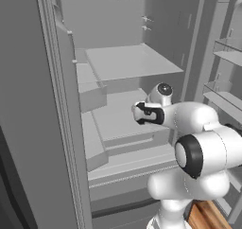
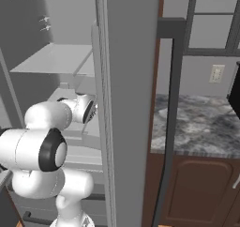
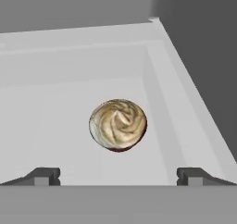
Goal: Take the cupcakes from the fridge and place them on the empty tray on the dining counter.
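Hand view, left to right: left finger tip [image 3: 41, 176] at bottom edge, tan-topped cupcake [image 3: 118, 124] in the middle, right finger tip [image 3: 196, 176] at bottom edge, then the shelf's raised side rim [image 3: 185, 79] and the dark fridge wall beyond. End effector [image 3: 118, 177] released, tips spread wide, nothing between them. Cupcake sits alone on the pale fridge shelf [image 3: 55, 107], swirl frosting up, a sliver of dark wrapper showing underneath. It lies straight ahead of the end effector, centred across the gap between the tips, apart from both. It's round, no long axis to line up with. Judgement: a straight advance along the hand's axis should bracket it; little sideways fix needed.

Left base view: open fridge [image 1: 127, 62], grey shelves, white arm [image 1: 198, 147] reaching in over the middle shelf. Right base view: arm on the left, fridge door [image 2: 126, 104] edge-on, marbled bench [image 2: 201, 123] on the right. Only one cupcake seen; pink one not spotted.
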Tool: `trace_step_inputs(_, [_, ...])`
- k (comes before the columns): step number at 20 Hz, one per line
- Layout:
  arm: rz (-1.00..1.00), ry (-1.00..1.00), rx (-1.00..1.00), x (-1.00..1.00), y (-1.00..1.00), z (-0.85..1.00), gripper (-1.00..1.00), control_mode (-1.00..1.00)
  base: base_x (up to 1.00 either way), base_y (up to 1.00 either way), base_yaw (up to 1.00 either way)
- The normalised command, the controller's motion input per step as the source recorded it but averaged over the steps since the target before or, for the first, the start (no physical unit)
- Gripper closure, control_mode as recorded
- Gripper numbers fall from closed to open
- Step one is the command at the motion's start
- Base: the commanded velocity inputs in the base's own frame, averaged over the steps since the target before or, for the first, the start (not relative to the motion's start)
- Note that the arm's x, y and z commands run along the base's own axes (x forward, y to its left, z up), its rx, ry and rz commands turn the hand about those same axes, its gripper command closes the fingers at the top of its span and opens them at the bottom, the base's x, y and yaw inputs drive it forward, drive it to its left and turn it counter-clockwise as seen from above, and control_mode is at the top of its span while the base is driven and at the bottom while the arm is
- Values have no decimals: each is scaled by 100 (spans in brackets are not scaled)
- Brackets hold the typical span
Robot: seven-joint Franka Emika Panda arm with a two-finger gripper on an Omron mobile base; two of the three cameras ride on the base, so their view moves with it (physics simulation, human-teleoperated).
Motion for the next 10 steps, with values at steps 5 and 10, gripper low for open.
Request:
trace_step_inputs(5, [0,0,0,30,0,-9,-100,-100,0,0,0])
trace_step_inputs(10, [0,0,0,14,0,-16,-100,-100,0,0,0])
